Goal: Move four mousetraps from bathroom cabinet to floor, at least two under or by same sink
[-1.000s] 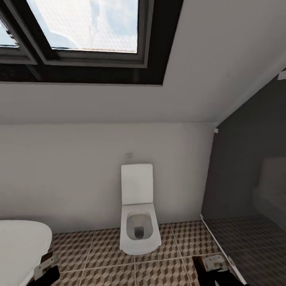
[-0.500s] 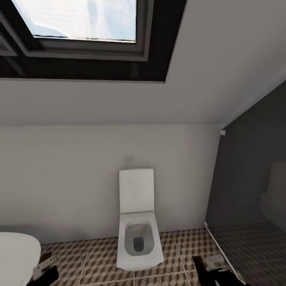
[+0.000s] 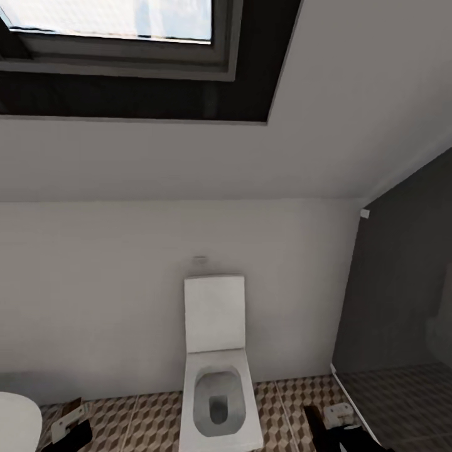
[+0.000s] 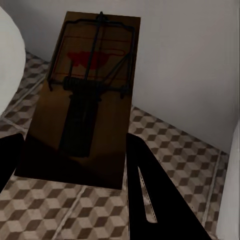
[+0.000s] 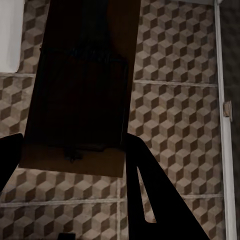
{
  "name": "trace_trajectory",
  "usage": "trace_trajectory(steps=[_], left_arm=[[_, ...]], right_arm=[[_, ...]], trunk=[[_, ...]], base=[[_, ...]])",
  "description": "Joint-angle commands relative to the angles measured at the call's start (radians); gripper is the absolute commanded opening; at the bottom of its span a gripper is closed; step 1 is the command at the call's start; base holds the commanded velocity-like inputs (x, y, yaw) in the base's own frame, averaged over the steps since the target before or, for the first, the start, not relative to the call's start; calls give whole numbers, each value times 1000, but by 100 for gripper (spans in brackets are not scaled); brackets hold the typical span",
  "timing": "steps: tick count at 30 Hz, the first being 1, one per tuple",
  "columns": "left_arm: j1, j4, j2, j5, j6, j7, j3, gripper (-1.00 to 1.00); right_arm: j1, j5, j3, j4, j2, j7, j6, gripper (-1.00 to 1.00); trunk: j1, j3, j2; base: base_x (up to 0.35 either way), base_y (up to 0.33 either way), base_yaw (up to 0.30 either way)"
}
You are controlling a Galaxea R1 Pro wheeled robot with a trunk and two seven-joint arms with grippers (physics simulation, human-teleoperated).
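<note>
From the head camera we're facing a white toilet (image 3: 216, 370) against a pale wall, a dark-framed skylight (image 3: 125, 56) overhead and a dark partition (image 3: 402, 282) off to the right. The patterned bathroom floor (image 3: 157, 420) runs along the bottom, with a curved white edge, probably the bathtub (image 3: 16, 420), at the lower left. Down low, the left gripper (image 3: 69, 424) and right gripper (image 3: 336, 417) each poke into view carrying something brown and flat. No sink or cabinet here, so I'd judge this as the carrying leg: traps in hand, sink not yet found.

Left wrist camera now, and here's the detail the head camera can't give: a mousetrap (image 4: 85, 95), tan board, dark wire bar, red mark, clamped between the dark fingers (image 4: 150, 190) of the left gripper (image 4: 72, 165), held above the tiles with a white curved edge alongside.

Right wrist camera: the right gripper (image 5: 72, 167) is clenched on a second mousetrap (image 5: 82, 85), deep in shadow, its wire barely readable, hanging over open floor (image 5: 175, 100) with a pale strip (image 5: 220, 75) at the tile edge.

Next, I'd say the base must turn to bring the sink into sight, then lower both traps flat beside it.
</note>
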Motion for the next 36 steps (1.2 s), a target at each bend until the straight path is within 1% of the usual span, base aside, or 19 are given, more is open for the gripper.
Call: trace_trajectory(steps=[1,6,15,27,36], left_arm=[[-1,0,0,6,-2,2,-8,-100],[-1,0,-1,7,-3,4,-8,-100],[-1,-1,-1,6,-4,6,-8,-100],[-1,-1,-3,6,-4,6,-8,-100],[-1,-1,-4,6,-4,6,-8,-100]], right_arm=[[0,8,-3,-2,0,6,6,-100],[-1,8,-3,-3,0,6,7,-100],[-1,8,-3,-3,0,7,9,-100],[0,8,-3,-3,-1,7,9,-100],[0,8,-3,-3,-1,7,8,-100]], trunk=[[1,-2,-1],[1,-2,-1],[1,-2,-1],[1,-2,-1],[1,-2,-1]], base=[[316,0,0],[199,0,0],[28,0,14],[1,-1,195],[0,-195,22]])
